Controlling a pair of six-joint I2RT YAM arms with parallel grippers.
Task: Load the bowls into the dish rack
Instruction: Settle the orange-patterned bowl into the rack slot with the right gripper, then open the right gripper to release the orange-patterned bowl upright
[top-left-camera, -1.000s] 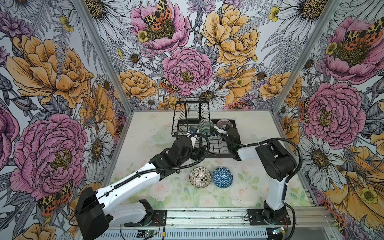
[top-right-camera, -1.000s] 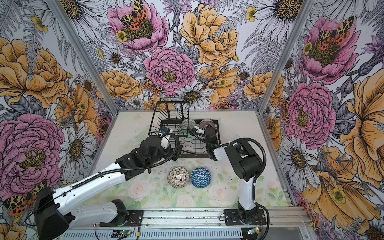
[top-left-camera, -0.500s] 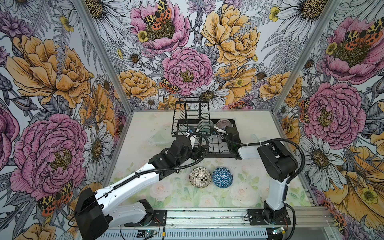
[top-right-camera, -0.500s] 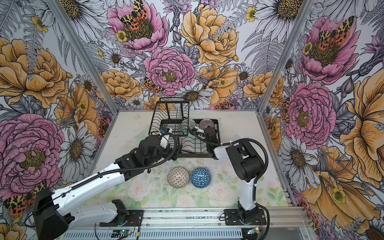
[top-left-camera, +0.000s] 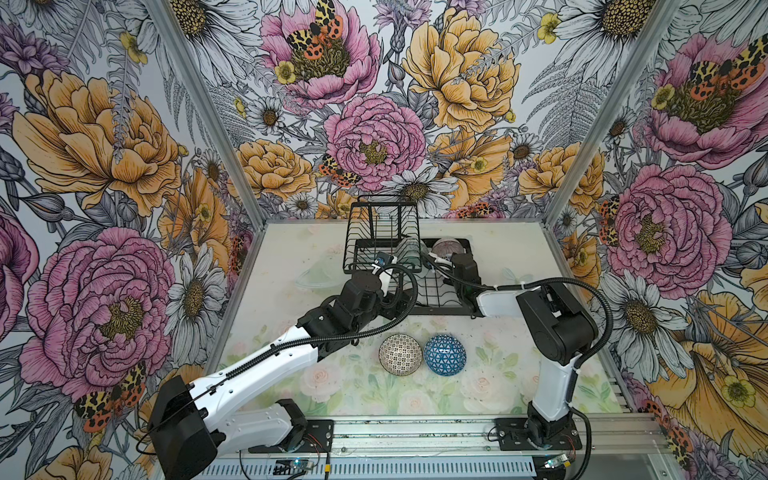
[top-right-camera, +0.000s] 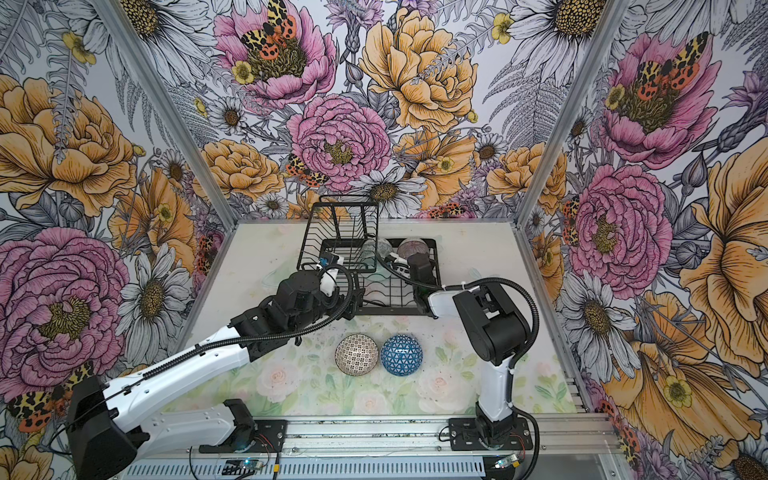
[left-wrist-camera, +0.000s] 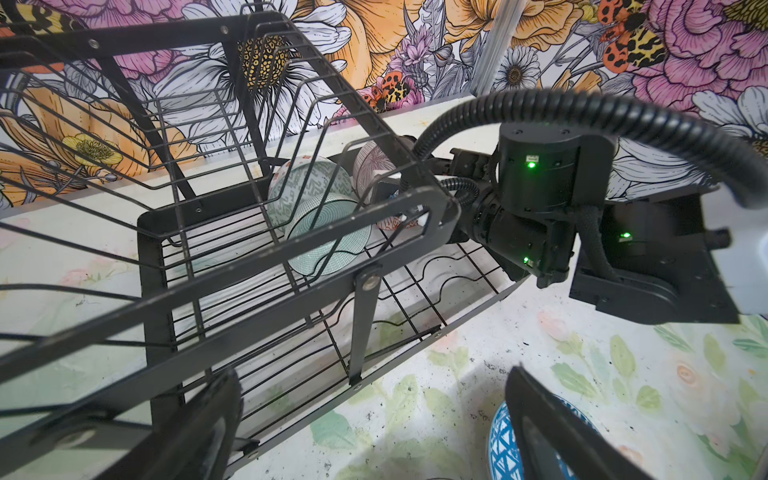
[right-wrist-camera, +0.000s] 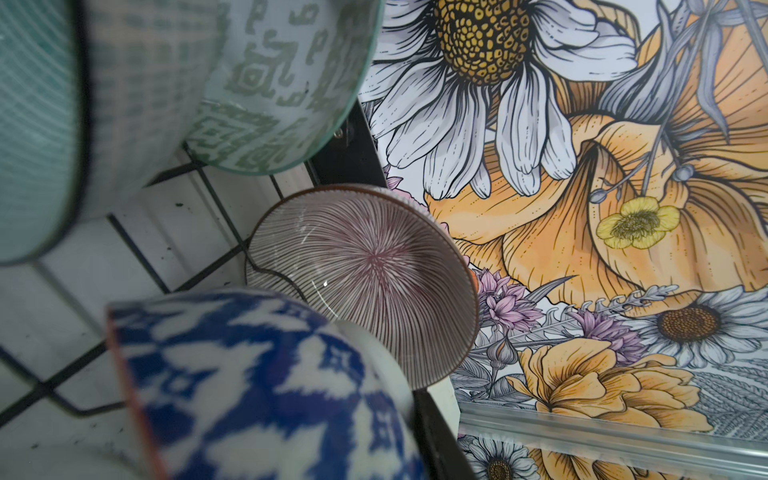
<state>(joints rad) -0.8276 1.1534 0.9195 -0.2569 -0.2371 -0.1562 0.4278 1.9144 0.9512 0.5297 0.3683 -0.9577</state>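
Left gripper (left-wrist-camera: 374, 374): jaws wide apart, empty, just beside the front edge of the dish rack (left-wrist-camera: 266, 286).
Right gripper (top-left-camera: 436, 264): inside the rack's base tray; whether it holds something, I cannot tell.
In rack: teal ringed bowl (left-wrist-camera: 328, 237), grey-green bowl (left-wrist-camera: 307, 183), pink ribbed bowl (right-wrist-camera: 365, 282), blue-white bowl (right-wrist-camera: 257, 382).
On table (top-left-camera: 291, 266): mosaic bowl (top-left-camera: 400, 354) and blue triangle bowl (top-left-camera: 444, 355), upright, side by side.

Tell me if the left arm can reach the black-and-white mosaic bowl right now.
Probably yes. The mosaic bowl sits on open table before the dish rack, nothing over it, and the left gripper hangs open nearby. The blue triangle bowl crowds one side.
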